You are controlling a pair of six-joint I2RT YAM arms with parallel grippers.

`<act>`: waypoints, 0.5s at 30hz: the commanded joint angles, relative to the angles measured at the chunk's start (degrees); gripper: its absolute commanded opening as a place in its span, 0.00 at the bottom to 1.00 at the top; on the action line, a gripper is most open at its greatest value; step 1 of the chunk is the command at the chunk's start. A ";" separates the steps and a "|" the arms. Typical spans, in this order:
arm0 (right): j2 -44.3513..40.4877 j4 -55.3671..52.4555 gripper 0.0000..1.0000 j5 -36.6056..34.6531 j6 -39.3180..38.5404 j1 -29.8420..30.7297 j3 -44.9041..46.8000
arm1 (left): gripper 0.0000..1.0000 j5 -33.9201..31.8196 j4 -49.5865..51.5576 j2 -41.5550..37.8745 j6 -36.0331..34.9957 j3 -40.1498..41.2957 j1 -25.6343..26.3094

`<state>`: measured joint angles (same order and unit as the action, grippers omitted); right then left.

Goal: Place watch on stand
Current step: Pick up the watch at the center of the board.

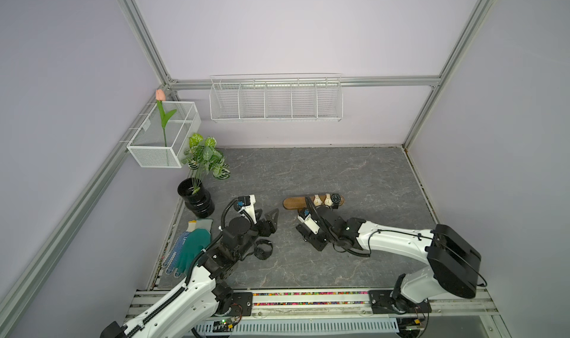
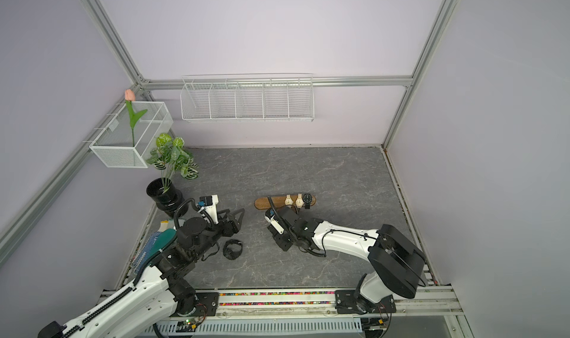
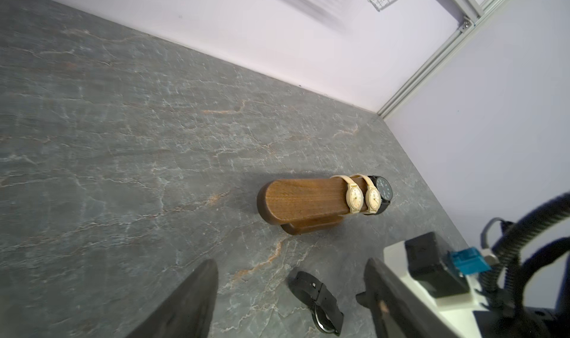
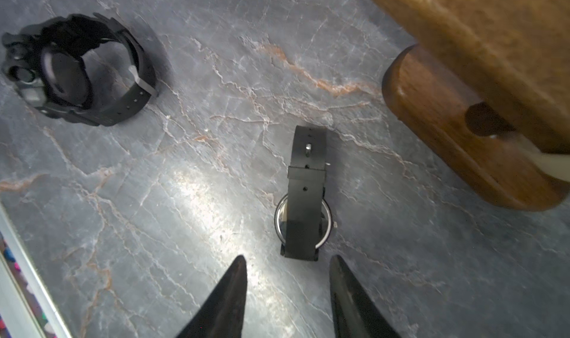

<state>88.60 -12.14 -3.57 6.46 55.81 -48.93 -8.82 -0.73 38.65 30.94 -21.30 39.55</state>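
No text, brand or number can be read. On the stand (image 3: 302, 197), the two cream watches (image 3: 354, 196) and the dark watch (image 3: 384, 191) at one end show dial marks too small to make out. Near the stand's base, the strap watch (image 4: 305, 197) shows only strap and case rim. The chunky watch (image 4: 61, 71), farther from the stand, has a small display too blurred to read.

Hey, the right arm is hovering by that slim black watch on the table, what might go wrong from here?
The slim black watch lies flat, so the open right end effector may slip off its thin strap or scrape the table. The stand sits close beside it, so a swing could knock it and shake its three watches.
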 commanded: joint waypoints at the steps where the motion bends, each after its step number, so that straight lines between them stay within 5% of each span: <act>1: 3.42 1.08 0.47 -1.01 1.56 0.35 -3.66 | 0.77 -3.39 2.90 -1.04 -0.70 0.91 -0.17; 15: 10.33 -1.01 0.42 -3.43 1.72 0.26 -7.24 | 0.77 -3.13 3.20 -1.86 -0.62 2.14 -0.17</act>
<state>97.89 -12.47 -6.22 7.75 55.96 -55.94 -10.72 2.09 37.32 30.76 -19.35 39.53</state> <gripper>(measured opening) 0.420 0.773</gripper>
